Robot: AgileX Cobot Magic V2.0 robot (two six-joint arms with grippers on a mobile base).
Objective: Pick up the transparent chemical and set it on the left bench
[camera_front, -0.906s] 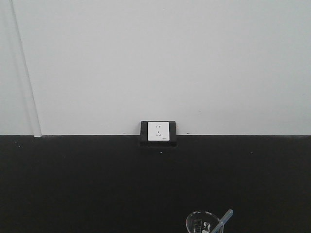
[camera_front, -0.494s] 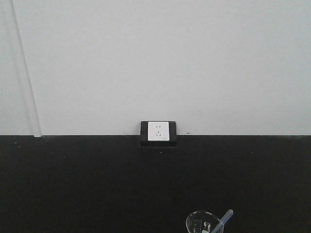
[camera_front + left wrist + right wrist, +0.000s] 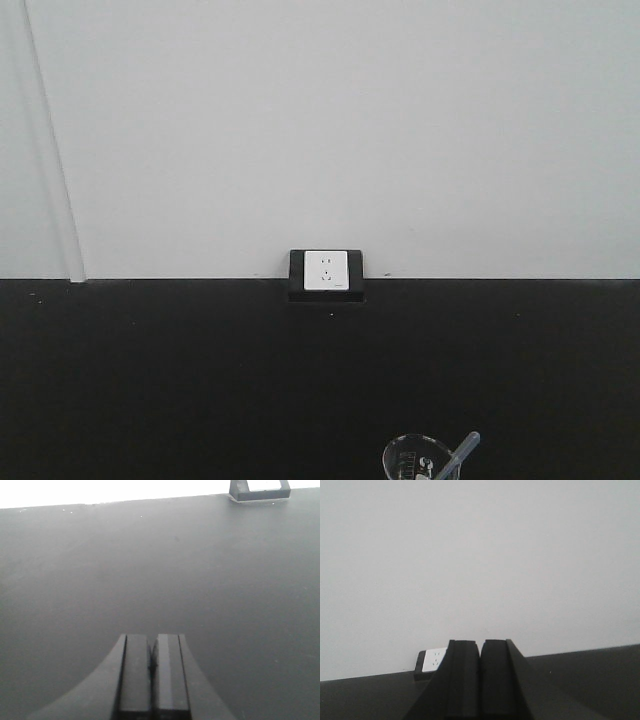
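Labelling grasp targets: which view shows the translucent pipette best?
Exterior front-facing: the pipette leans in the glass beaker at the bottom edge, lower part cropped. Left wrist shows the shut left tool over black benchtop; right wrist the shut right tool, wall and outlet. Neither shows the pipette.

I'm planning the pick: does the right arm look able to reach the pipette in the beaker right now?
Probably yes: the transparent chemical leans out of the beaker, nothing crowding it. But the right hand is shut and faces the wall.
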